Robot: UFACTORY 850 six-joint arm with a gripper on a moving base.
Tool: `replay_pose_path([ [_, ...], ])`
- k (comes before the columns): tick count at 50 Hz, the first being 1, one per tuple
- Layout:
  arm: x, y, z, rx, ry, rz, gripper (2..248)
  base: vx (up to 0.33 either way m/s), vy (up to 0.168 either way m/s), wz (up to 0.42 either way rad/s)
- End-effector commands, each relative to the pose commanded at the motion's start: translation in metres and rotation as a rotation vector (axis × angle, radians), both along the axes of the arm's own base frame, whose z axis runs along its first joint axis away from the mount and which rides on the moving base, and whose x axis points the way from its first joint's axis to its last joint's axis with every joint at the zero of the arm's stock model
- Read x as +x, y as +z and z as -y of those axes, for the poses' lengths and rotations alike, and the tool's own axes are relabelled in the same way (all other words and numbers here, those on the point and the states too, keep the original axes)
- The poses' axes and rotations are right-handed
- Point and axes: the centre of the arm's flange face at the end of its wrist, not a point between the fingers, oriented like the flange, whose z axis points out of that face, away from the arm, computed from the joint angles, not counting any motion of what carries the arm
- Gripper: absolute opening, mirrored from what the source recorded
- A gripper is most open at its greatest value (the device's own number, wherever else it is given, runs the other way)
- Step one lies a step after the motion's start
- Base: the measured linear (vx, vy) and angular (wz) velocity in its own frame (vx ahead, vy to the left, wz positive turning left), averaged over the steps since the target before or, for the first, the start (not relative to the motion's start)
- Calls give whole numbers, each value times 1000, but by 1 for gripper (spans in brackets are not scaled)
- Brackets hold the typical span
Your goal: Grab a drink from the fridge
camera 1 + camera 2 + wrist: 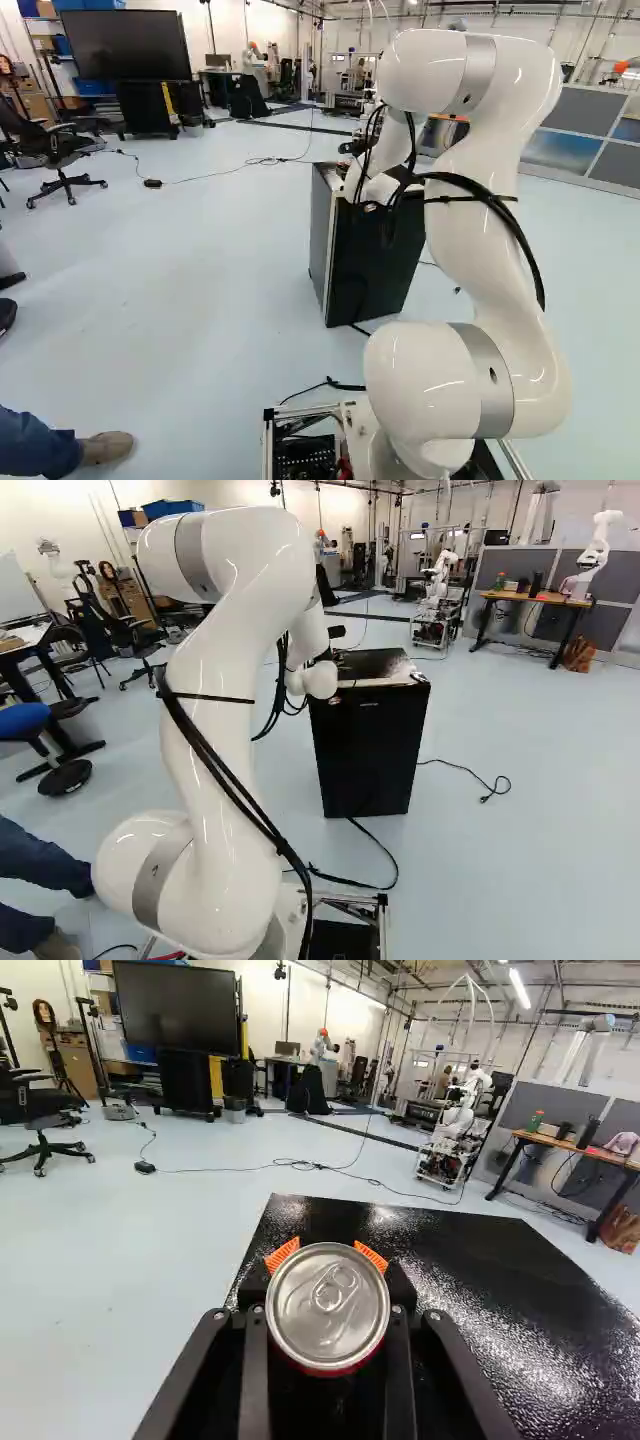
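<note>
1. Your end effector (327, 1255) is clamped on the drink can (328, 1322).
2. Can located near 1 edge of the fridge (368, 750) top; contact unconfirmed.
3. Grasp appears complete; your carry-away remains.

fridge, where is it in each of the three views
Left base view: the fridge is just right of the middle, its upper part partly behind the arm.
Right base view: just right of the middle, beside the arm.
Wrist view: its black top shows, under and ahead of the gripper.
Shared landmark: the grey partition in the background.
</note>
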Motion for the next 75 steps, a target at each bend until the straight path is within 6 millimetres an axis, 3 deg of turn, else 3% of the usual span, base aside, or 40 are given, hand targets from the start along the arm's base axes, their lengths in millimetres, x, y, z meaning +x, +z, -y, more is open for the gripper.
replay_pose_path([
  [22, 0, -8, 0, 2, 0, -12, 101, 0, 0, 0],
  [23, 0, -8, 0, 2, 0, -12, 131, 0, 0, 0],
  [27, 0, -8, 0, 2, 0, -12, 131, 0, 0, 0],
  [28, 0, -8, 0, 2, 0, -12, 165, 0, 0, 0],
  [32, 0, -8, 0, 2, 0, -12, 165, 0, 0, 0],
  [33, 0, -8, 0, 2, 0, -12, 201, 0, 0, 0],
  [37, 0, -8, 0, 2, 0, -12, 201, 0, 0, 0],
  [38, 0, -8, 0, 2, 0, -12, 237, 0, 0, 0],
  [50, -5, -7, 0, 3, -1, -16, 247, 0, 0, 0],
  [75, -40, -1, -5, 7, -3, -44, 247, 0, 0, 0],
])
